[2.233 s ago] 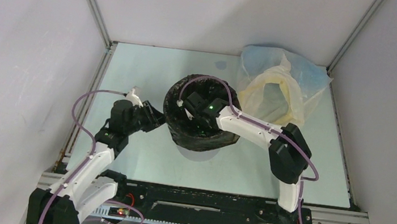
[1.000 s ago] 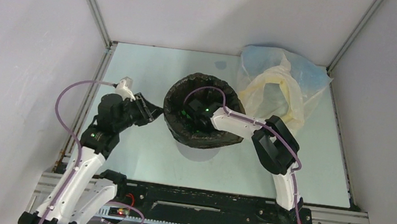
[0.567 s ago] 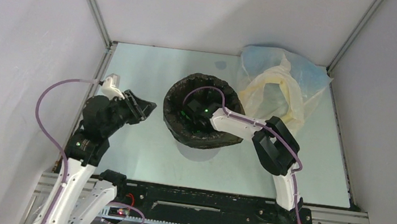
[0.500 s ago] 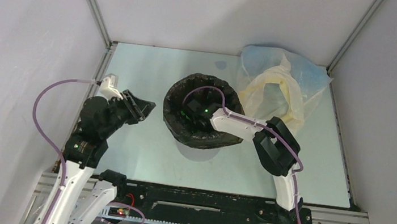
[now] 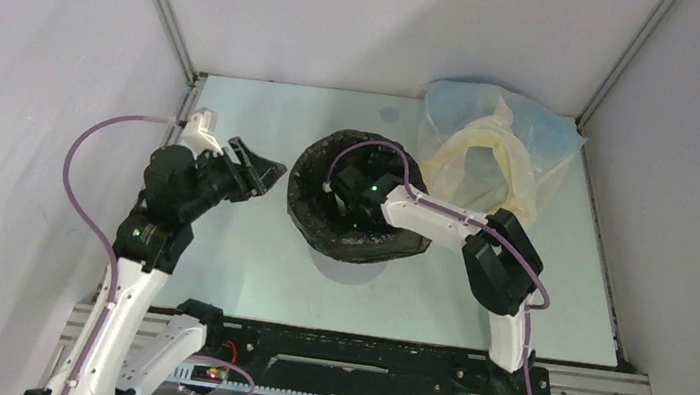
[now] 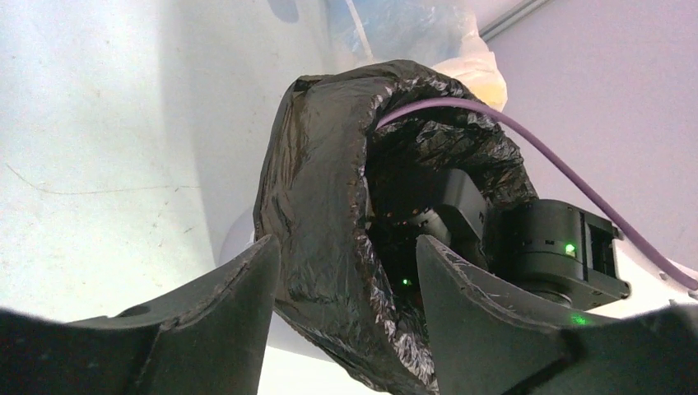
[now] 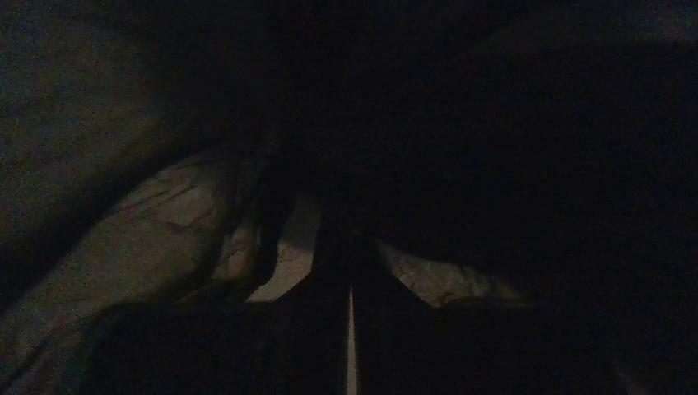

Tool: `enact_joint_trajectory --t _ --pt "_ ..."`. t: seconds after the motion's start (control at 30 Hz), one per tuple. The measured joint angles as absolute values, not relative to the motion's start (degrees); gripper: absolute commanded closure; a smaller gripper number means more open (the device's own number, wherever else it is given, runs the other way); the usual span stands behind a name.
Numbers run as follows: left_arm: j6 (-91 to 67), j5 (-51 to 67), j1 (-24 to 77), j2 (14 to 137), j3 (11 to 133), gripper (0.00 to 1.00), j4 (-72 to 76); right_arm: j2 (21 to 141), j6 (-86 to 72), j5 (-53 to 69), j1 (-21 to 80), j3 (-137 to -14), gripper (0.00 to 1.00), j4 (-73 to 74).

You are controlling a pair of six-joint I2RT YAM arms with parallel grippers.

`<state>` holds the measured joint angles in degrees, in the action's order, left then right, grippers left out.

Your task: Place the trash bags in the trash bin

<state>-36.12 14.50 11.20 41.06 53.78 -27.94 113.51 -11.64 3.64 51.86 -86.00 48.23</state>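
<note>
My left gripper [image 5: 257, 166] hangs spread wide just beside the bin [image 5: 347, 270], touching nothing. My right gripper [image 7: 349, 313] is deep inside the bin. Its fingers look pressed together, but it is too dark to see whether they pinch plastic. The black bag [image 5: 303, 202] lines the bin, folded over its rim. I judge little is left.

The crinkled trash bag [image 5: 313, 178] is glossy black over a pale grey bin [image 5: 347, 270]. The desk [image 5: 265, 117] is pale mint. The far-right plastic bag [image 5: 494, 140] is translucent yellow and pale blue. The cable [image 6: 461, 104] is purple.
</note>
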Motion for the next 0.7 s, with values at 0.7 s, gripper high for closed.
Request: enact_joint_trajectory --t 0.7 --pt "-36.1 18.4 14.6 49.6 54.1 0.50 -23.6 116.3 -12.0 2.4 52.2 -88.6 1.00 49.3"
